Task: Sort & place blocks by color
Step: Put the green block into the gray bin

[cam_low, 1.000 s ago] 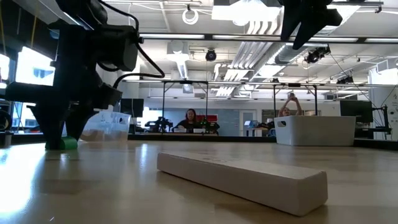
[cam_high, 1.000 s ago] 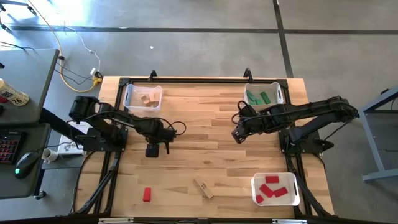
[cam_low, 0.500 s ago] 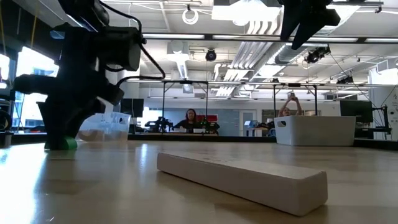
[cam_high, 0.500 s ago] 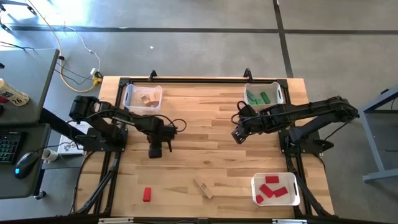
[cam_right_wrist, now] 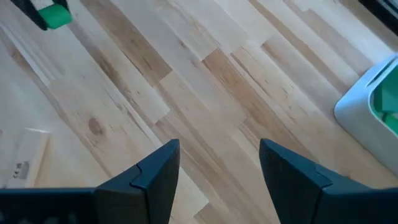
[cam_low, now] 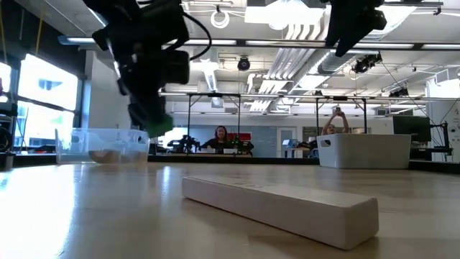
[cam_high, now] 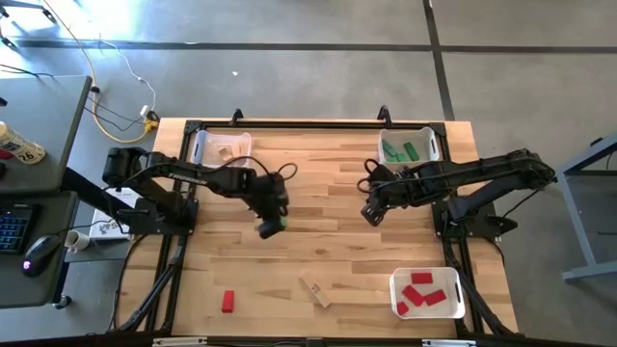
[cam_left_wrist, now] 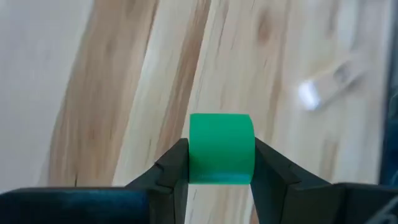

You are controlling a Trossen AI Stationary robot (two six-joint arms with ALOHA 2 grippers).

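Left wrist view shows my left gripper clamped on a green block, lifted above the table.

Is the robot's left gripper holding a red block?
No, the left gripper is shut on a green block, which sits squeezed between its two dark fingers above the wooden table.

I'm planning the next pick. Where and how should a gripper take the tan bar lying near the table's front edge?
Grip the tan bar across its narrow width near mid-length, coming from straight above. It lies flat and diagonal on the table with nothing beside it, so turn the jaws square to its long sides.
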